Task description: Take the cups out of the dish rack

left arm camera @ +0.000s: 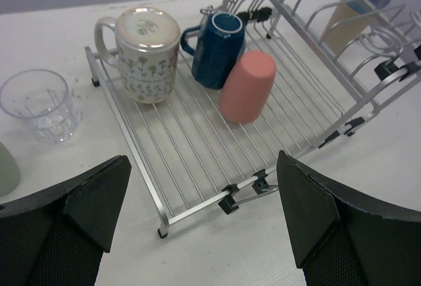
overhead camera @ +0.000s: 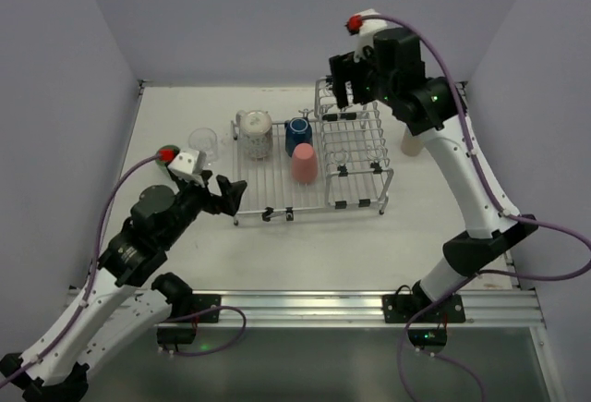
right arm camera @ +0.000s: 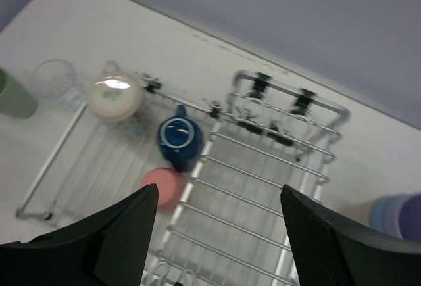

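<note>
The silver wire dish rack [overhead camera: 277, 201] holds three cups on its low flat half: a speckled cream mug [overhead camera: 256, 132], a dark blue mug [overhead camera: 297, 134] and a pink tumbler [overhead camera: 305, 164], all upside down. My left gripper [overhead camera: 231, 194] hangs open and empty just off the rack's front left corner, and its wrist view shows the cream mug [left arm camera: 146, 52], the blue mug [left arm camera: 217, 48] and the pink tumbler [left arm camera: 247, 85]. High over the taller basket half [right arm camera: 289, 92], my right gripper [right arm camera: 220, 197] is open with nothing in it.
A clear glass [overhead camera: 204, 141] stands on the table left of the rack, with a pale green cup [right arm camera: 13, 95] beyond it. A tan cup [overhead camera: 411, 141] and a lavender-blue cup [right arm camera: 398, 217] stand right of the rack. Grey walls close in three sides.
</note>
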